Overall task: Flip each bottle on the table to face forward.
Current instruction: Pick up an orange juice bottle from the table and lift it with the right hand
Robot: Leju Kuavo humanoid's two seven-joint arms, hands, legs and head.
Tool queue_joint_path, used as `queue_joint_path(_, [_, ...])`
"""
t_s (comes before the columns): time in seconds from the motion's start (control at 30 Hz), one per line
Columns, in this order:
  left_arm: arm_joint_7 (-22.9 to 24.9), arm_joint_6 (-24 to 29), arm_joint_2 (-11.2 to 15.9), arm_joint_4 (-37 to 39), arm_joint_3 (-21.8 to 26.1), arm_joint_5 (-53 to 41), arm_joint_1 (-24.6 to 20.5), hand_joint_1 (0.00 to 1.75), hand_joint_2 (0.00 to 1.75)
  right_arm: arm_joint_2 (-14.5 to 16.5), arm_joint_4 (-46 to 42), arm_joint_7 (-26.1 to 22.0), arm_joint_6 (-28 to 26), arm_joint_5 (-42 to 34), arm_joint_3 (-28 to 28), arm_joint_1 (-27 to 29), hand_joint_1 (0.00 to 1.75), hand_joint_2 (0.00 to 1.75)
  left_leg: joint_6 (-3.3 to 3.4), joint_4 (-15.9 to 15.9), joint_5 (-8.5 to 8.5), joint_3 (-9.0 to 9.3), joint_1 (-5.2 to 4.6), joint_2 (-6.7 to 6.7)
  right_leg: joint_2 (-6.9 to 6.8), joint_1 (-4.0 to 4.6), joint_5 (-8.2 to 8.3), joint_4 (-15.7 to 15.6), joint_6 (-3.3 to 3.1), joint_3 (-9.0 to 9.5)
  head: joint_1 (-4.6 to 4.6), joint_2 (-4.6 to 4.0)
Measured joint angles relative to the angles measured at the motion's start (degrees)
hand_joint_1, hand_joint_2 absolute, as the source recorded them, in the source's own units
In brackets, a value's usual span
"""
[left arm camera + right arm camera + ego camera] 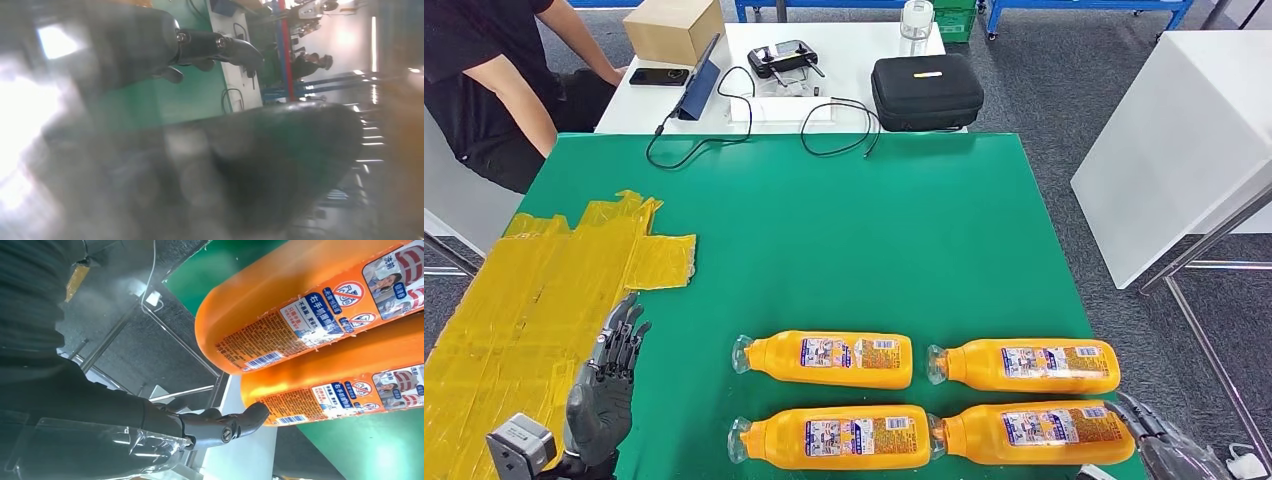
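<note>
Left robot hand (604, 385) stands at the near edge of the green tabletop (844, 230), fingers spread, holding nothing. Right robot hand (1169, 450) sits at the near right corner, just beside the near-right bottle (1024, 433); it is open, holding nothing. Four orange bottles lie flat in two rows near the near edge: near-left bottle (834, 437), far-left bottle (829, 359), far-right bottle (1029, 365). Yellow tape (534, 300) covers the left edge.

Orange bottles (834, 359), green table (844, 230)
</note>
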Motion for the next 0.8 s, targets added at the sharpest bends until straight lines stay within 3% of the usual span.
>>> queue_joint_path(0.4, [0.79,-0.02,0.11,0.7,-0.79,0.17,-0.83,0.0,0.0,0.28,2.91,0.16,0.65,2.7,3.96,-5.55,0.0,1.75,0.0,0.0,0.01,-0.01,0.0,-0.01,0.01,0.0,0.01,0.0,0.0,0.24,0.0,0.0])
queue_joint_path(0.8, [1.24,-0.02,0.22,0.93,-1.09,0.73,-0.98,0.0,0.0,-2.31,6.51,2.9,0.55,2.04,9.05,-7.13,0.0,1.75,0.03,0.0,0.04,-0.03,0.0,0.0,0.01,0.0,0.02,0.01,0.01,0.51,-0.01,0.0])
